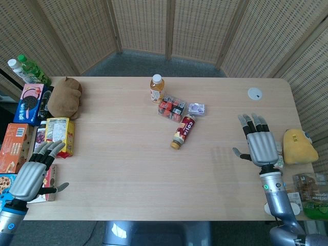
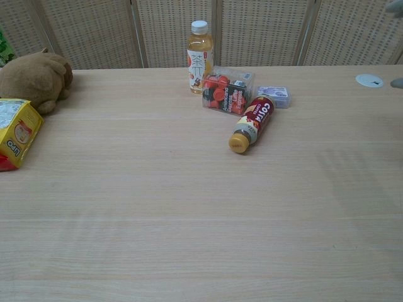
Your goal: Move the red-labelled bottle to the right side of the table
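The red-labelled bottle (image 1: 183, 131) (image 2: 252, 123) lies on its side near the table's middle, its tan cap pointing toward the front. My right hand (image 1: 259, 141) hovers flat above the table's right part, fingers spread, holding nothing, well to the right of the bottle. My left hand (image 1: 35, 170) hangs at the front left edge with fingers apart, empty too. In the chest view only a sliver of the right hand (image 2: 397, 7) shows at the top right corner.
Behind the bottle stand an orange tea bottle (image 1: 157, 88), a clear box of red items (image 1: 171, 106) and a small purple packet (image 1: 196, 108). A white disc (image 1: 255, 93) lies far right. A yellow plush (image 1: 299, 146), a brown plush (image 1: 65, 97) and snack boxes (image 1: 31, 105) flank the table.
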